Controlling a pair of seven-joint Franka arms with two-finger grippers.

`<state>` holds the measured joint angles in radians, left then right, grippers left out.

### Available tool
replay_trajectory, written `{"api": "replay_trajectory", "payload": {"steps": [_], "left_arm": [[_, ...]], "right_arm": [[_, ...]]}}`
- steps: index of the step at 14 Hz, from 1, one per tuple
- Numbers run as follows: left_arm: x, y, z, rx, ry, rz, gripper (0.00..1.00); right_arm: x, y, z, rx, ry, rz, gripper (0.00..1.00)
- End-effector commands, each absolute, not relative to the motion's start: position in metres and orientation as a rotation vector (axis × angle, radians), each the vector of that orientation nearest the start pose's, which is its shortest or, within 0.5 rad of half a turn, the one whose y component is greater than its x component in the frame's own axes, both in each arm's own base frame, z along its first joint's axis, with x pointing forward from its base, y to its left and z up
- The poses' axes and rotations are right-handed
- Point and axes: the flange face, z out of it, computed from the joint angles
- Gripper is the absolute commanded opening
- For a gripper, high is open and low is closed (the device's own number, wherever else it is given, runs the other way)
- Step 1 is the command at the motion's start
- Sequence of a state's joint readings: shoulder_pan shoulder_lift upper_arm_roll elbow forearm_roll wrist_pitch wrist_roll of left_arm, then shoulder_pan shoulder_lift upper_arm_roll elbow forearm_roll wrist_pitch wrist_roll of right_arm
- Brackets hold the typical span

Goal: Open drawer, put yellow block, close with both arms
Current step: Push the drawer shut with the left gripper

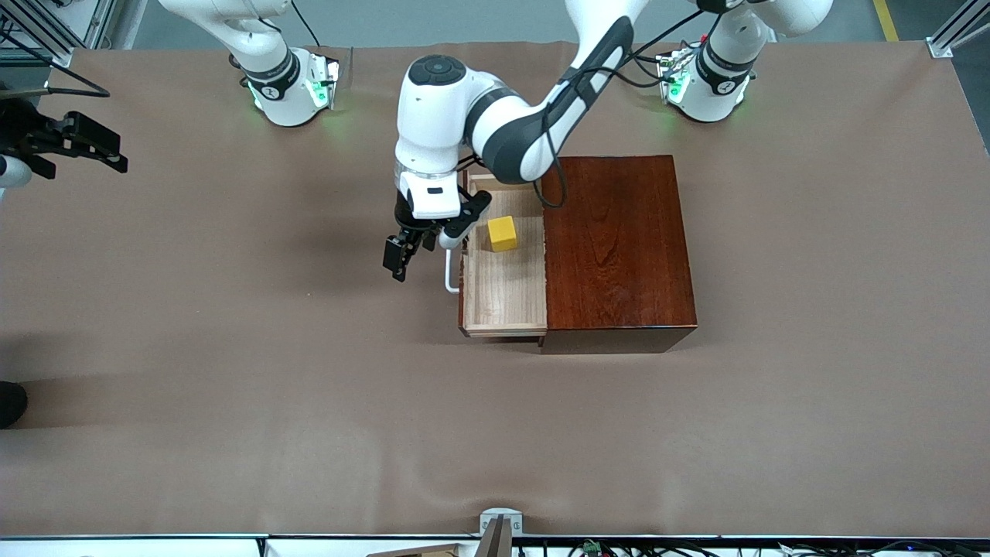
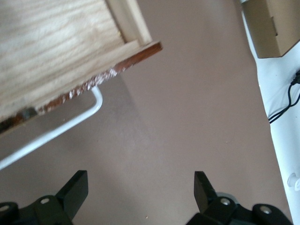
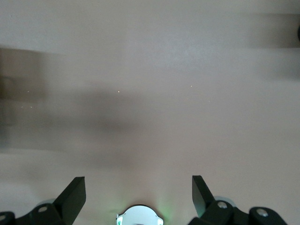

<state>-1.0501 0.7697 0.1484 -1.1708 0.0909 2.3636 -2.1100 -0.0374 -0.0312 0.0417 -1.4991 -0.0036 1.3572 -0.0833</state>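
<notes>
The drawer [image 1: 503, 290] is pulled out of the dark reddish-brown box [image 1: 619, 240] toward the right arm's end of the table. The yellow block [image 1: 502, 233] sits inside it on the pale wood floor. The white bar handle [image 1: 448, 272] sticks out from the drawer's front. My left gripper [image 1: 408, 251] is open and empty, over the table just in front of the handle. The left wrist view shows the drawer [image 2: 56, 47], the handle [image 2: 70, 123] and my left gripper [image 2: 140, 192] apart from them. My right gripper [image 1: 100, 147] waits open over the table's end; the right wrist view shows it [image 3: 139, 194] over bare cloth.
Brown cloth [image 1: 309, 402] covers the table. The two green-lit bases [image 1: 298, 89] [image 1: 700, 85] stand along the table's edge farthest from the front camera. A cardboard box [image 2: 274, 26] lies off the table's edge. A dark object [image 1: 11, 402] is at the table's end.
</notes>
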Motion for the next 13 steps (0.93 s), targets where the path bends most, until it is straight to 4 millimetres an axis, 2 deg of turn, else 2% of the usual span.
{"api": "replay_trajectory", "payload": {"steps": [1, 4, 5, 10, 13], "left_arm": [[0.449, -0.663, 0.372, -2.98, -2.005, -0.362, 1.0], [0.445, -0.665, 0.324, -2.881, -2.04, -0.337, 1.0], [0.444, -0.665, 0.315, -2.856, -2.039, -0.329, 1.0], [0.442, -0.655, 0.287, -2.732, -2.002, -0.3, 1.0], [0.444, -0.647, 0.285, -2.677, -1.973, -0.307, 1.0]], "right_arm": [[0.52, -0.002, 0.662, -3.14, -0.144, 0.179, 1.0], [0.519, -0.001, 0.66, -3.137, -0.142, 0.196, 1.0], [0.519, -0.002, 0.661, -3.139, -0.141, 0.196, 1.0], [0.518, -0.001, 0.66, -3.137, -0.142, 0.201, 1.0], [0.518, -0.001, 0.66, -3.137, -0.144, 0.201, 1.0]]}}
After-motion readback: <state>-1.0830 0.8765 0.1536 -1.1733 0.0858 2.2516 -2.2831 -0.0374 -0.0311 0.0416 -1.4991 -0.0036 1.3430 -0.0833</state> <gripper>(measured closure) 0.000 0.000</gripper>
